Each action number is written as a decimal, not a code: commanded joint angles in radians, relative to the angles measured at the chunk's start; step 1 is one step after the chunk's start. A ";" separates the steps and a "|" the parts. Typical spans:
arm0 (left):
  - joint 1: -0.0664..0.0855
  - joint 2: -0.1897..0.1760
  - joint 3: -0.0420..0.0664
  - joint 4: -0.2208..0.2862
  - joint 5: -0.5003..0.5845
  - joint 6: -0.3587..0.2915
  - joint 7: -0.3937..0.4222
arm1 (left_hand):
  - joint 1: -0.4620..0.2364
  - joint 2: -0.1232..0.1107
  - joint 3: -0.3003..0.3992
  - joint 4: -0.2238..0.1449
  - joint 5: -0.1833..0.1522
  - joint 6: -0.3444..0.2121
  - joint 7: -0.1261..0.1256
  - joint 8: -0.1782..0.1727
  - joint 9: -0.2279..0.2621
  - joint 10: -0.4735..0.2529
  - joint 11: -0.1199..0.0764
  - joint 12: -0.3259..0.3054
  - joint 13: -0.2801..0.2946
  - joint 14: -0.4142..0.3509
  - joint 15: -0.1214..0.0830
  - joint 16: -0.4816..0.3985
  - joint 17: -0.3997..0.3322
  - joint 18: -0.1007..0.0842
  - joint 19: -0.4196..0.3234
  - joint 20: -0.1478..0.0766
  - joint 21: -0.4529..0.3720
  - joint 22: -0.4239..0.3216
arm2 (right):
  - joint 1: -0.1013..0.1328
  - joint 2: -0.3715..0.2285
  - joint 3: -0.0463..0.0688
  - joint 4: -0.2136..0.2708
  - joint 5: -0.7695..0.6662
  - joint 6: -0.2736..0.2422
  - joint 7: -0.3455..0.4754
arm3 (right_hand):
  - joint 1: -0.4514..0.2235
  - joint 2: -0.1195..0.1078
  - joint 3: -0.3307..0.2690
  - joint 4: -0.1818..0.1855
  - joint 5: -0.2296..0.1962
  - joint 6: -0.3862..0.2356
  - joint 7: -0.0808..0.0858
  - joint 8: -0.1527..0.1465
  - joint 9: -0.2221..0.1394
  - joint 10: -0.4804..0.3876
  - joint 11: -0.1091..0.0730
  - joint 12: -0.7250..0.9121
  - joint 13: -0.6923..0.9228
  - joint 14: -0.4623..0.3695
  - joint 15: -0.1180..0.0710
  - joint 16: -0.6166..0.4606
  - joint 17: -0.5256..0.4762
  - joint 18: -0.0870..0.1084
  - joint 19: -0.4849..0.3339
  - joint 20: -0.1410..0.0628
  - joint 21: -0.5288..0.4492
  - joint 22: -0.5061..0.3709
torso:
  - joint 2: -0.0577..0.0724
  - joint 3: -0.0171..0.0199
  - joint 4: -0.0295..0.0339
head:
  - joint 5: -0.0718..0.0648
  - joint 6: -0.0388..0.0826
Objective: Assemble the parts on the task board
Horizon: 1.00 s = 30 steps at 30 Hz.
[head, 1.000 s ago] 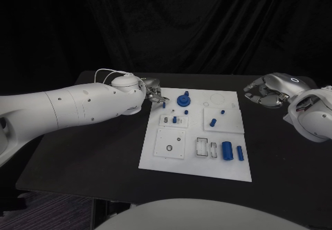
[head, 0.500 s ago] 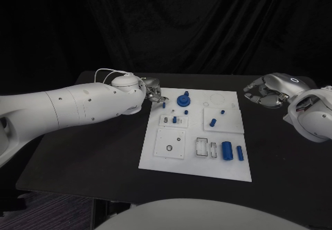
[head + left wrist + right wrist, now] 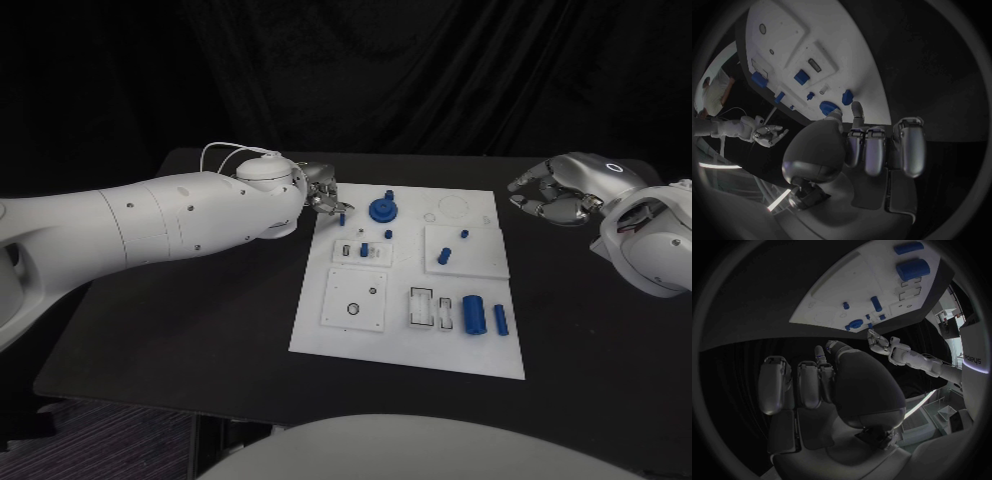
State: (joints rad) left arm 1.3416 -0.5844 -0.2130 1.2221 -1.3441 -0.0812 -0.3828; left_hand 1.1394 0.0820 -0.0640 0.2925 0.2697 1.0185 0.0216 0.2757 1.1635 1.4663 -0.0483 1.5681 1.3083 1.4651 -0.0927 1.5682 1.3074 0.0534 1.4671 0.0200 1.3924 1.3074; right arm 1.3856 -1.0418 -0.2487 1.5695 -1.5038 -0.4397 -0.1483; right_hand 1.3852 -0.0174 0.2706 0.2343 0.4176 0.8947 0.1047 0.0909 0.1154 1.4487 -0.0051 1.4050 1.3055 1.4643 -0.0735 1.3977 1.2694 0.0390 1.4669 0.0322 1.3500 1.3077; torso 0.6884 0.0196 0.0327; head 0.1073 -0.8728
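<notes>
Left hand (image 3: 323, 196): at the board's far left corner, fingers curled in above the corner; from the head view I cannot tell if it holds or touches anything. In the left wrist view the fingers (image 3: 873, 150) lie side by side, bent, with nothing seen between them.
Right hand (image 3: 555, 196): over the black table (image 3: 188, 320) just off the board's far right corner, fingers curled in, nothing in them.
Board (image 3: 335, 340): flat white plate in the middle of the table, with raised square panels and shallow slots.
Round part (image 3: 384, 209): blue, knob-like, near the far edge, just beside the left hand.
Cylinders (image 3: 475, 314): two smooth blue ones lying near the right edge, towards the near corner.
Small pegs (image 3: 444, 256): blue, mid-board; too small to make out their shapes.
</notes>
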 commanded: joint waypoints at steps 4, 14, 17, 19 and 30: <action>-0.001 0.008 0.001 -0.007 -0.002 0.024 -0.005 | 0.008 0.004 0.007 -0.001 0.006 0.006 0.001 -0.006 0.002 0.105 0.003 0.003 0.262 0.106 0.002 0.003 0.263 -0.008 0.008 0.004 -0.008 0.204 | -0.002 0.001 0.001 0.001 -0.003 0.003 -0.007 | 0.001 -0.007 0.006 -0.002 0.004 -0.001 0.001 -0.005 -0.001 -0.006 0.001 -0.005 -0.055 0.052 0.002 -0.005 -0.001 0.012 0.023 0.006 -0.004 0.195 | 0.000 -0.0001 0.0000 | 0.001 0.000; -0.002 0.012 0.001 -0.011 -0.002 0.028 -0.005 | 0.016 0.004 0.015 -0.004 0.013 0.003 0.001 -0.008 0.004 0.105 0.004 0.003 0.262 0.106 0.003 0.003 0.263 -0.008 0.007 0.004 -0.010 0.203 | -0.002 0.001 0.001 0.001 -0.003 0.005 -0.006 | -0.001 -0.008 0.008 -0.003 0.004 -0.001 0.001 -0.007 -0.002 -0.007 0.002 -0.007 -0.058 0.052 0.003 -0.006 -0.003 0.013 0.023 0.006 -0.006 0.194 | 0.000 0.0000 0.0001 | -0.002 0.000; -0.002 0.013 0.001 -0.010 -0.002 0.030 -0.004 | 0.018 0.004 0.016 -0.004 0.014 0.003 0.000 -0.009 0.005 0.105 0.003 0.003 0.262 0.106 0.003 0.003 0.263 -0.008 0.007 0.004 -0.010 0.203 | -0.002 0.001 0.001 0.001 -0.003 0.005 -0.006 | -0.001 -0.008 0.008 -0.003 0.004 -0.001 0.001 -0.007 -0.002 -0.007 0.002 -0.007 -0.058 0.052 0.003 -0.006 -0.003 0.013 0.023 0.006 -0.006 0.194 | 0.000 0.0003 0.0009 | -0.003 0.000; -0.002 0.013 0.001 -0.009 -0.002 0.031 -0.004 | 0.019 0.004 0.017 -0.004 0.015 0.003 0.000 -0.009 0.005 0.105 0.003 0.003 0.262 0.106 0.003 0.003 0.263 -0.008 0.007 0.004 -0.010 0.203 | -0.002 0.001 0.001 0.000 -0.003 0.005 -0.006 | -0.001 -0.008 0.008 -0.003 0.004 -0.001 0.001 -0.007 -0.002 -0.007 0.002 -0.007 -0.058 0.052 0.003 -0.006 -0.003 0.013 0.023 0.006 -0.006 0.194 | 0.000 0.0005 0.0007 | -0.004 0.000; -0.003 0.016 0.001 -0.009 -0.002 0.037 -0.006 | 0.022 0.004 0.020 -0.004 0.018 0.003 0.000 -0.009 0.006 0.105 0.003 0.003 0.262 0.106 0.003 0.003 0.263 -0.008 0.006 0.004 -0.012 0.203 | -0.004 0.005 0.001 -0.002 -0.003 -0.001 0.001 | -0.001 -0.008 0.009 -0.004 0.004 0.000 0.001 -0.007 -0.002 -0.007 0.002 -0.006 -0.056 0.052 0.003 -0.006 -0.003 0.012 0.024 0.006 -0.005 0.195 | 0.000 0.0005 -0.0001 | -0.008 0.000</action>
State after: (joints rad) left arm 1.3402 -0.5708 -0.2130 1.2117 -1.3448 -0.0568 -0.3897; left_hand 1.1519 0.0869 -0.0503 0.2896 0.2813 1.0184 0.0216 0.2718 1.1686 1.4663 -0.0482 1.5681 1.3083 1.4651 -0.0927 1.5682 1.3074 0.0534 1.4671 0.0200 1.3859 1.3074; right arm 1.3849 -1.0369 -0.2487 1.5679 -1.5038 -0.4383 -0.1463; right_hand 1.3852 -0.0174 0.2747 0.2302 0.4176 0.8947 0.1047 0.0909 0.1144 1.4487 -0.0051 1.4051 1.3055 1.4643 -0.0735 1.3977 1.2672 0.0391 1.4669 0.0323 1.3500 1.3075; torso 0.6880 0.0198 0.0328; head 0.0988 -0.8728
